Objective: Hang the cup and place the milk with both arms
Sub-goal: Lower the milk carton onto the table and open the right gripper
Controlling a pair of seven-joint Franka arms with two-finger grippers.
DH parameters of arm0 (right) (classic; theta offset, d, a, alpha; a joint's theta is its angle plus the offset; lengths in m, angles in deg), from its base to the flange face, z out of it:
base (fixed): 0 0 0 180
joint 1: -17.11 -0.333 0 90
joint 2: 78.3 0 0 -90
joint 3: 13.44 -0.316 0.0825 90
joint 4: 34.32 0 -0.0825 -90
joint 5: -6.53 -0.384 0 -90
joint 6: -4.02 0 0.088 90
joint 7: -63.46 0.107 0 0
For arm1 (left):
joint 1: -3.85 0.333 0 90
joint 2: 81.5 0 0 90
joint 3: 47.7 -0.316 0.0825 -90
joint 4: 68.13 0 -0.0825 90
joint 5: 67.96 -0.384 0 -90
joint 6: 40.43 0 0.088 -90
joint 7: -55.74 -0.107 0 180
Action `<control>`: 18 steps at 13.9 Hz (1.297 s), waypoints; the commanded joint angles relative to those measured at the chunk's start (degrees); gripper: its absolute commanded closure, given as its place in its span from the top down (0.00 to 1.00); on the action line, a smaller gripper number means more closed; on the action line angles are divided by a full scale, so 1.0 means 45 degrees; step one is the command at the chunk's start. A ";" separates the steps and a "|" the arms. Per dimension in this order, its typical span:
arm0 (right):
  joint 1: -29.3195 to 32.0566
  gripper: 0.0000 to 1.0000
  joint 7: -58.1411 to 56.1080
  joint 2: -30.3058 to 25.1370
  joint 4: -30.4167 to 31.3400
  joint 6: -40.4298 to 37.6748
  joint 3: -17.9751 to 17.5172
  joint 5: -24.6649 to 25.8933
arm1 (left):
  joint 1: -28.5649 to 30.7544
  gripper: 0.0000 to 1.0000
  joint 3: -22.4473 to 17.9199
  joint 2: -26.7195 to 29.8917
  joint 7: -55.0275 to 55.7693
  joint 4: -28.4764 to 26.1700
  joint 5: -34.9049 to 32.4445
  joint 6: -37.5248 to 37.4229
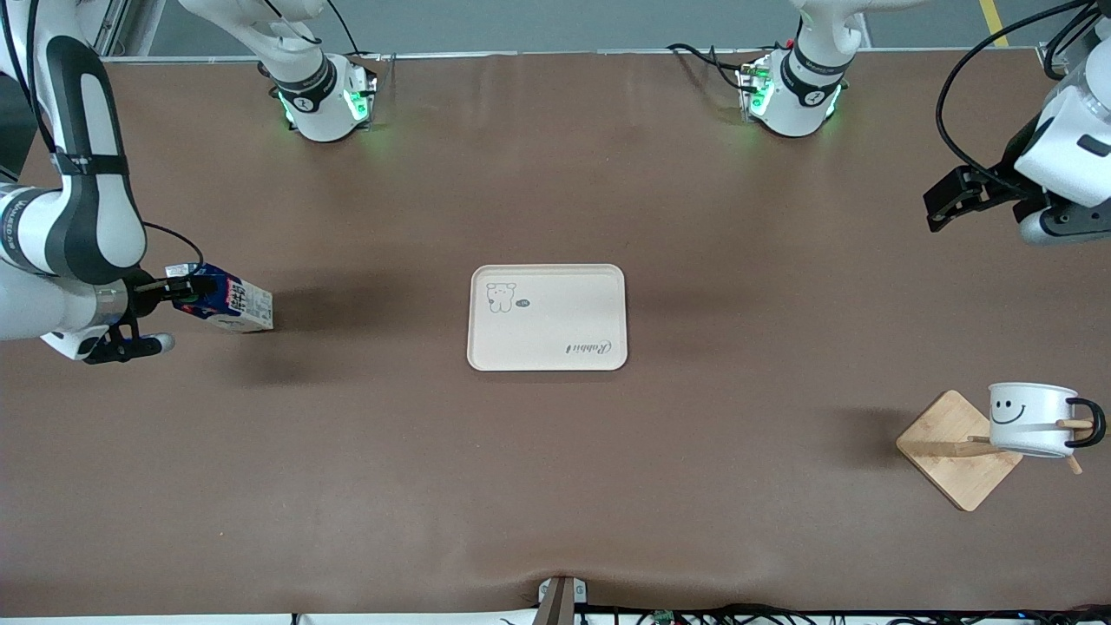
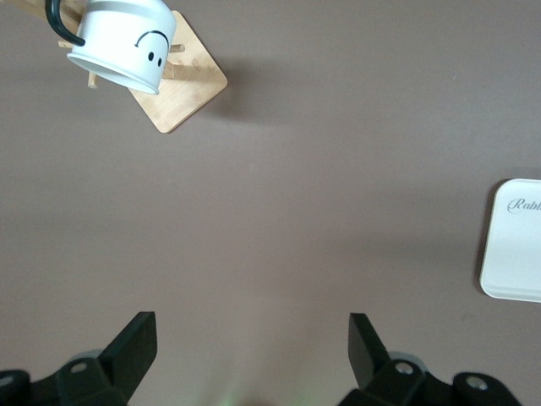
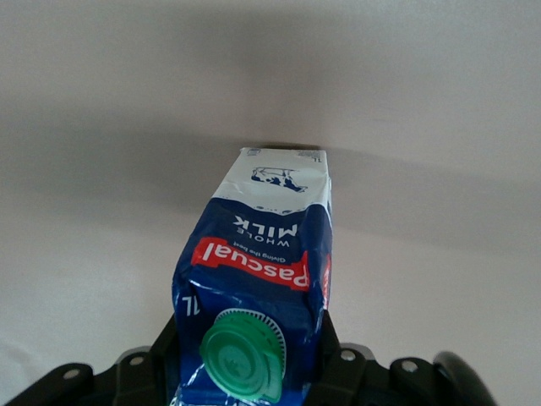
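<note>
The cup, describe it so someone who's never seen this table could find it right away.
Start at the cream tray mid-table, then look toward the left arm's end, nearer the front camera, for a wooden rack. The cup hangs there on a peg: white, black loop handle, smiley face.

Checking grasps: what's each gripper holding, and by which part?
Right gripper holds the milk carton by its capped top end. Left gripper is open, holding nothing.

bright, even overhead light; soft shadows, sharp focus
</note>
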 commanded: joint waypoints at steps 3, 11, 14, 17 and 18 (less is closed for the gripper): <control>0.0368 0.00 0.0814 -0.0469 0.0494 0.0125 -0.0306 -0.0021 | -0.0309 1.00 -0.0342 0.0948 0.0091 -0.0829 0.0304 -0.0024; 0.0524 1.00 0.0641 -0.0450 0.1218 0.0477 -0.0306 -0.0607 | 0.0082 1.00 -0.0361 0.0909 0.0111 -0.0829 0.0559 0.0132; 0.0563 1.00 0.0619 -0.0430 0.1081 0.0320 -0.0306 -0.0607 | 0.0083 1.00 -0.0361 0.0850 0.0111 -0.0829 0.0559 0.0230; 0.0563 1.00 0.0405 -0.0430 0.0691 -0.0011 -0.0306 -0.0607 | 0.0160 1.00 -0.0361 0.0811 0.0091 -0.0810 0.0559 0.0249; 0.0563 1.00 0.0385 -0.0430 0.0651 -0.0012 -0.0306 -0.0607 | 0.0238 1.00 -0.0361 0.0811 0.0091 -0.0809 0.0559 0.0288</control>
